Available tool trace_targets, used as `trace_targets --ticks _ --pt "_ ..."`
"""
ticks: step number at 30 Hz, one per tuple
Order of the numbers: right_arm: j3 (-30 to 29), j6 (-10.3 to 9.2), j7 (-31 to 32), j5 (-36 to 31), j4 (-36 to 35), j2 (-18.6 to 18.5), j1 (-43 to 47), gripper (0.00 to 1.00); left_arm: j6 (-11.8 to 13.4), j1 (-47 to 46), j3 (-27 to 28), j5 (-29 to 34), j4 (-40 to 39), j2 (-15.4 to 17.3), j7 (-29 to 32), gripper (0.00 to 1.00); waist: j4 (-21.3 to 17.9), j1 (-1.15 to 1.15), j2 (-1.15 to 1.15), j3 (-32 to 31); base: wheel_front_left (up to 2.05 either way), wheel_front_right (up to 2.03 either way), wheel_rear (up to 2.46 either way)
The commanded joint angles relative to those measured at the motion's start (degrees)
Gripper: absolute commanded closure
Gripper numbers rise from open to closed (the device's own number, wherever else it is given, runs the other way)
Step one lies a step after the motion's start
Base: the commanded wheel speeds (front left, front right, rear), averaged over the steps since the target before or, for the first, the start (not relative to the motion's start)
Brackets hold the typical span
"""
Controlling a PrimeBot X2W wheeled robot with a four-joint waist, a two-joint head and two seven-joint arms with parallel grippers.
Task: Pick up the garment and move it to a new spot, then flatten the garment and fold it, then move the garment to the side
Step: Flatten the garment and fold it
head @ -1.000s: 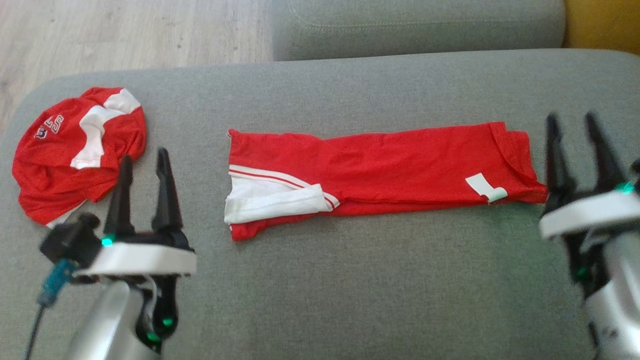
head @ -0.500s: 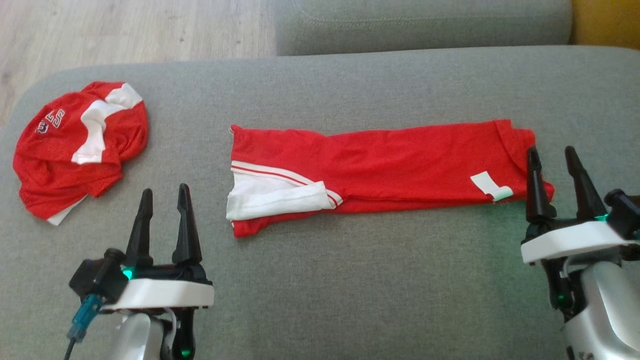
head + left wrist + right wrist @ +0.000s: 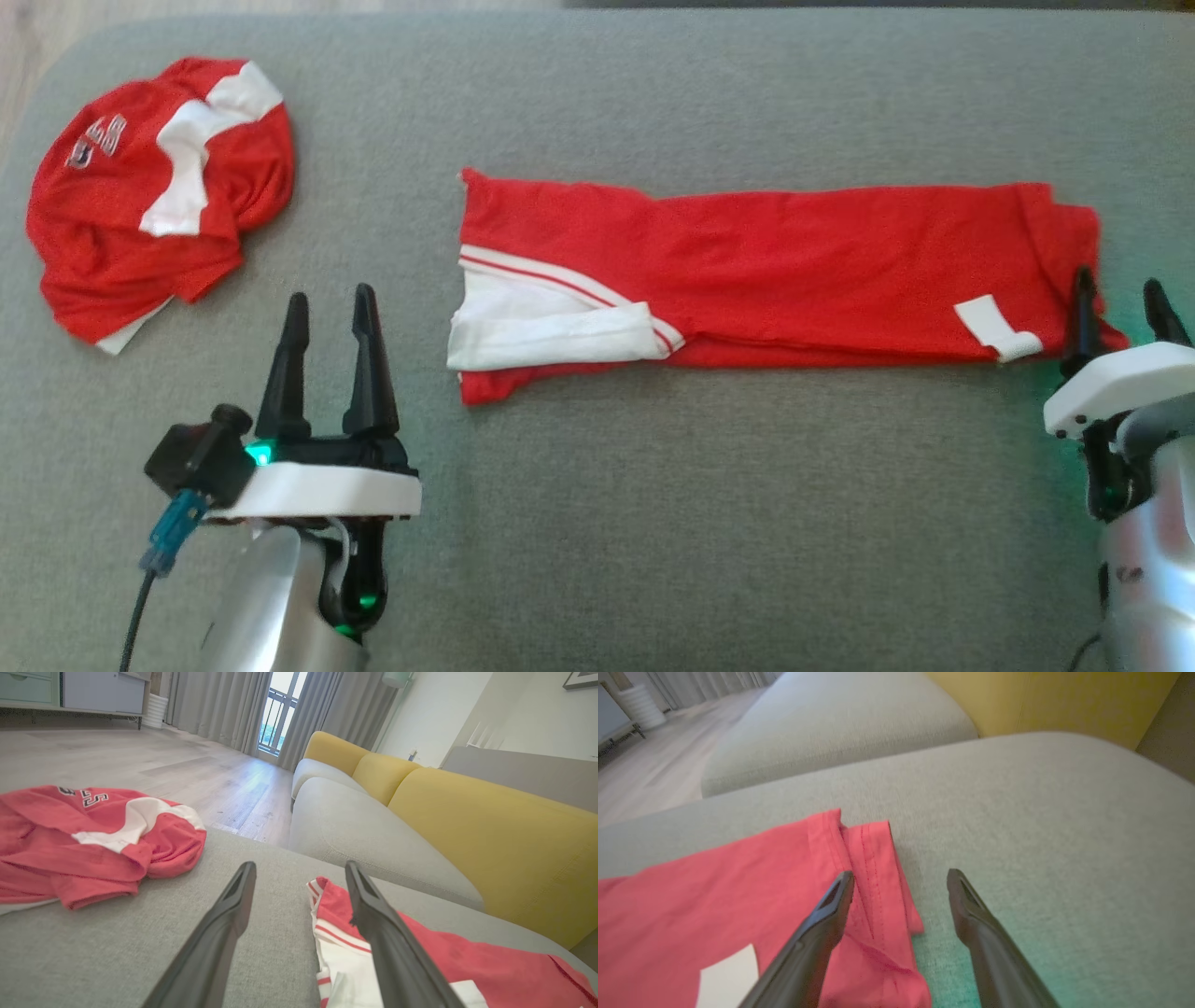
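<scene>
A crumpled red shirt (image 3: 159, 196) lies far left on the grey cushion (image 3: 653, 523). The left gripper (image 3: 330, 295) hovers near it, spread and empty. The folded red garment (image 3: 766, 271) stretches across the middle. At its right end the right gripper (image 3: 1117, 280) stands spread, perhaps touching the hem.

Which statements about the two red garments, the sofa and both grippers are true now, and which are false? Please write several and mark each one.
1. The long red garment lies stretched out on the grey cushion. True.
2. The left gripper is shut on the crumpled jersey. False: its jaws are open and hold nothing, and the jersey lies apart, to its left.
3. The right gripper is open at the long red garment's right end, one finger over the cloth and the other over the cushion. True.
4. The sofa's backrest is blue. False: it is yellow.
</scene>
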Motion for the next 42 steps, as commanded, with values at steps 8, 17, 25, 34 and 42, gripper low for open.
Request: trace_targets --ticks 8,17,25,34,42 --pt "-2.59 -0.04 3.08 -4.15 6.22 1.94 -4.75 0.0 -0.33 -3.04 1.3 -1.02 0.4 0.21 -0.29 0.0 2.06 -0.01 0.0 2.42 0.0 0.0 0.0" --pt "-2.88 -0.04 2.36 -4.75 10.99 2.92 -6.56 1.0 -0.33 -3.46 1.2 -1.33 0.34 0.19 -0.29 0.0 1.3 -0.01 0.0 2.45 0.0 0.0 0.0" --pt "-6.54 -0.04 -1.09 -3.52 11.66 -0.31 -7.61 1.0 -0.34 -2.57 1.48 -1.17 0.8 0.19 -0.29 0.0 -0.03 -0.01 0.0 0.49 0.0 0.0 0.0" --pt "-15.42 -0.04 -1.93 -4.57 12.92 -4.77 -9.78 1.0 -0.34 -1.7 2.68 -0.88 1.66 0.18 -0.29 0.0 -0.97 -0.01 0.0 -1.47 0.0 0.0 0.0" --pt "-9.62 -0.04 -1.1 -2.27 9.64 2.18 -13.17 1.0 -0.34 -0.69 0.82 -0.72 3.08 0.48 -0.29 0.0 -1.53 -0.01 0.0 -4.99 0.0 0.0 0.0"
